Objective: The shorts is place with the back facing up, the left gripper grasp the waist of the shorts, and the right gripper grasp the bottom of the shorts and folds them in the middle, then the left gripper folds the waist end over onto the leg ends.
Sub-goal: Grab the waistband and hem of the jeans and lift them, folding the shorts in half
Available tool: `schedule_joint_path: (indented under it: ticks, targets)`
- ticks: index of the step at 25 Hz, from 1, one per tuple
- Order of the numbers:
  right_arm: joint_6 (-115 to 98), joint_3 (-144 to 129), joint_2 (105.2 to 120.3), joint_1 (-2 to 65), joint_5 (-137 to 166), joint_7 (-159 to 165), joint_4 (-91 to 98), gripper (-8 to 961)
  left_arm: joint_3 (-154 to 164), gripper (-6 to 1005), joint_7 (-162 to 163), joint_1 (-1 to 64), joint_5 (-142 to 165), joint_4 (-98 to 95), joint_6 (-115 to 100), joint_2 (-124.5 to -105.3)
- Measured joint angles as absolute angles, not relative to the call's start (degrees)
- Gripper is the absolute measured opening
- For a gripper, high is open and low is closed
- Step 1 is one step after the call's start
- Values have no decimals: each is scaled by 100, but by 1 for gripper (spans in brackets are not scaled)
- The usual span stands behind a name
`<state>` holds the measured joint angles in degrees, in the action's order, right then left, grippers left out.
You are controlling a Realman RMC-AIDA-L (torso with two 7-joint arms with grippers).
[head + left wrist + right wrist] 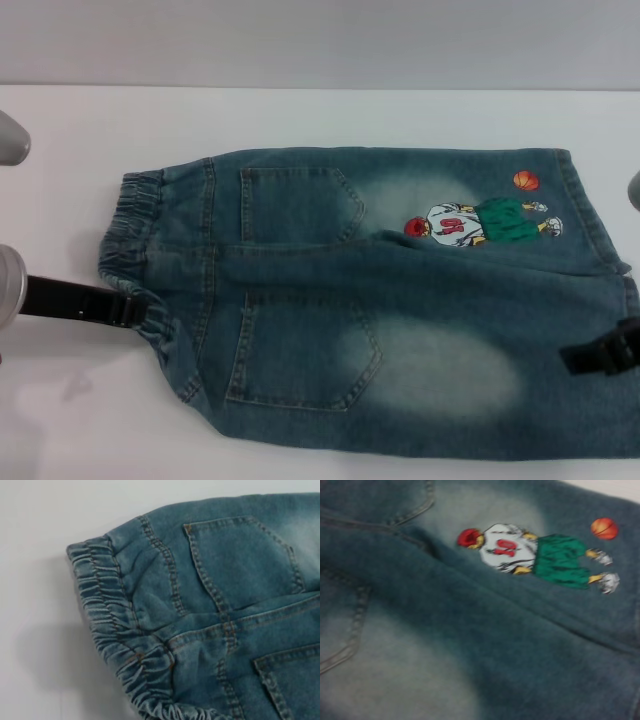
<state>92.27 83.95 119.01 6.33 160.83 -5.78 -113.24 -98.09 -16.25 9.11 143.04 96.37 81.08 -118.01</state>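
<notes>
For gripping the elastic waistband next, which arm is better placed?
Left. The left claw already sits at the gathered waistband of the shorts, while the right claw is at the leg hems on the opposite end.

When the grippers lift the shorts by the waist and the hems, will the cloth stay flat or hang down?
The shorts will probably sag in the middle, since the denim already lies in soft creases. The gathered waist looks thick and ruched, so it likely gives good grip. Being large, they seem fairly heavy.

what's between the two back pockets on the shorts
In the head view, only a stitched centre seam of denim runs between the far pocket and the near pocket of the shorts.
</notes>
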Motion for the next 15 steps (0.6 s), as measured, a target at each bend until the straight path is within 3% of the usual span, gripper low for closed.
schedule_joint_path:
  ticks: [15]
  targets:
    - [9476,8403,11877,86,16272,-380,-11364,705,-9617,59,-1528,1059,14428,9582,8108,-11804]
